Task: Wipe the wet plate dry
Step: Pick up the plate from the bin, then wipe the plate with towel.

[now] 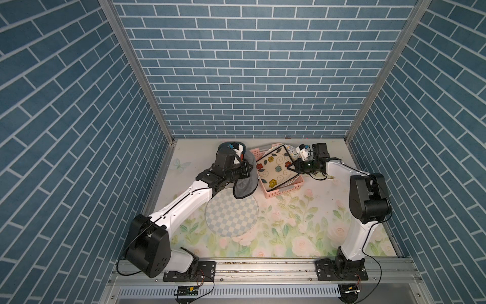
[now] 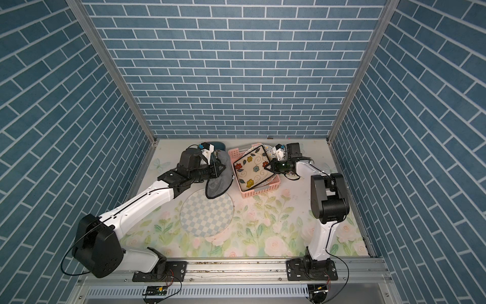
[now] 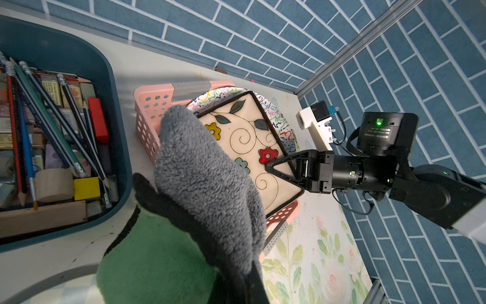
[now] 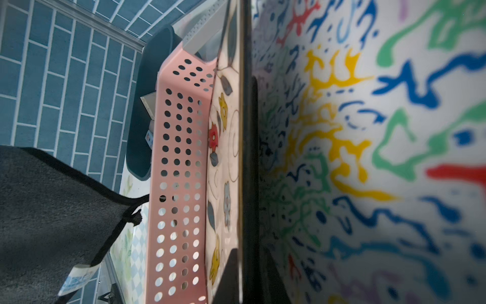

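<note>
both arms [image 1: 184,202] have white shells [image 1: 352,244], black joints [image 1: 368,200], thin cables [image 1: 381,271] and seemingly triangular black fingers [image 3: 285,158].

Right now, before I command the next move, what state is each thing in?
left tool: shut on grey cloth, which hangs from it.
right tool: shut on square plate, at its rim.
square plate: tilted in pink basket; wetness not discernible.
squiggle plate: leaning behind the square plate.
pink basket: upright, holding both plates.
checkered disc: lying flat.
blue bin: open, holding pencils.
</note>
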You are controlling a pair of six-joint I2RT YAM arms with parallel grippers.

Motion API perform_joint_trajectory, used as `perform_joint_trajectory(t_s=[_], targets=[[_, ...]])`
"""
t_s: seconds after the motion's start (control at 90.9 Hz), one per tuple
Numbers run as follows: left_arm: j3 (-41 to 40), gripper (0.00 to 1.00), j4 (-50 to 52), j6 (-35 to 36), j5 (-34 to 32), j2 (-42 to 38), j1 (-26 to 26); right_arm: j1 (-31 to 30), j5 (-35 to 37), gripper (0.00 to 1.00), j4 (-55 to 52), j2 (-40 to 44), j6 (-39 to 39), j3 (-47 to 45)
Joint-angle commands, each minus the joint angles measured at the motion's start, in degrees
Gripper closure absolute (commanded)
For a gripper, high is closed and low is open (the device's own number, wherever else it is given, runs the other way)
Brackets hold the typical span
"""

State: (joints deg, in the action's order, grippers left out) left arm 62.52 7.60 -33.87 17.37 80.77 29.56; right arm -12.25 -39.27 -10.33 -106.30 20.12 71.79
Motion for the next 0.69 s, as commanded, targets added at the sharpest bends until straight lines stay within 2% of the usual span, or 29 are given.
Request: perform_joint_trajectory(t_s=[0.0, 0.121, 0.352, 0.451, 0.528, 0.616, 0.682], targets=[[2.4, 1.0, -2.2, -0.7, 2.7, -1.8, 0.9, -1.0, -0.9, 1.0, 16.3, 14.7, 11.0, -5.1], [5.4, 1.0, -3.0, -0.3, 2.0, -1.5, 2.8, -2.9, 1.3, 1.0, 32.8, 24.2, 24.4, -14.4], [7.2, 1.0, 0.1, -1.2, -9.4, 3.0, 3.6, -10.6, 10.7, 1.0, 46.8, 35.2, 35.4, -22.8], [7.0, 1.0, -2.0, -0.9, -7.7, 5.5, 4.1, -14.4, 14.7, 1.0, 52.7, 37.2, 38.8, -24.2], [7.4, 1.0, -3.7, 0.0, -3.4, 7.7, 5.6, -15.6, 17.3, 1.0, 56.7, 37.4, 41.8, -24.3], [9.1, 1.0, -5.4, 1.7, 1.2, 10.6, 10.5, -16.5, 18.8, 1.0, 60.0, 36.7, 44.3, -23.8], [11.1, 1.0, -5.9, 2.3, 1.8, 13.2, 15.1, -17.9, 19.5, 1.0, 63.6, 35.6, 46.5, -22.8]])
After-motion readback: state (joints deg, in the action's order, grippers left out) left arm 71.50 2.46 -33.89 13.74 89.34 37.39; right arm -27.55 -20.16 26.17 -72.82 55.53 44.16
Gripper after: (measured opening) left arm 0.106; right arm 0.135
